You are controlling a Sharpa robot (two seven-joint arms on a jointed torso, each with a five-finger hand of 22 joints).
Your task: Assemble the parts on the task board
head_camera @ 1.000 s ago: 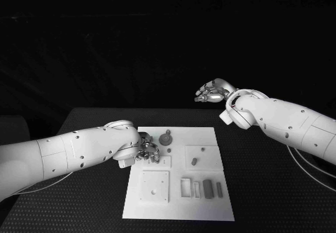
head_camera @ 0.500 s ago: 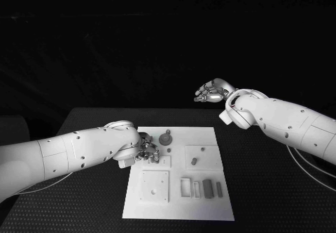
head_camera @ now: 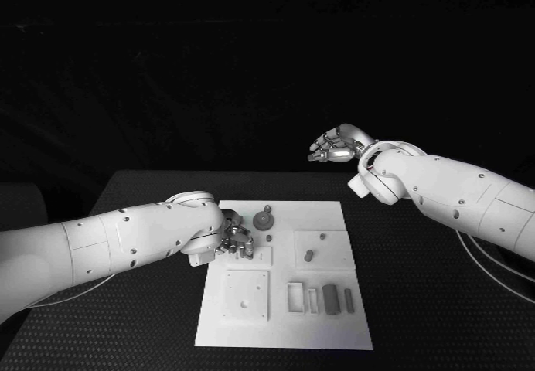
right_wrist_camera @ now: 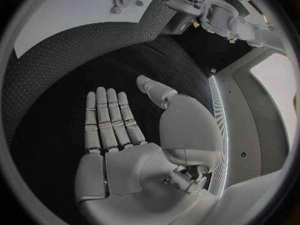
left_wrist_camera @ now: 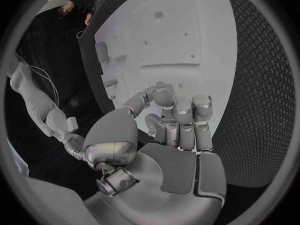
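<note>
The white task board lies in the middle of the table. My left hand is low over its far-left part, beside a small square plate. In the left wrist view that hand has its fingers curled in, tips a little apart from the thumb above the board, most likely closed on a part. A round grey gear-like part stands just beyond the hand. My right hand is raised past the table's far edge, palm flat and fingers close together, holding nothing.
On the board a large square plate lies near left, another square plate with small grey pieces sits at the right, and grey bars lie in slots near right. Black table surrounds the board.
My left hand's fingers have stayed as they were over the board. The right arm has stayed where it was.
</note>
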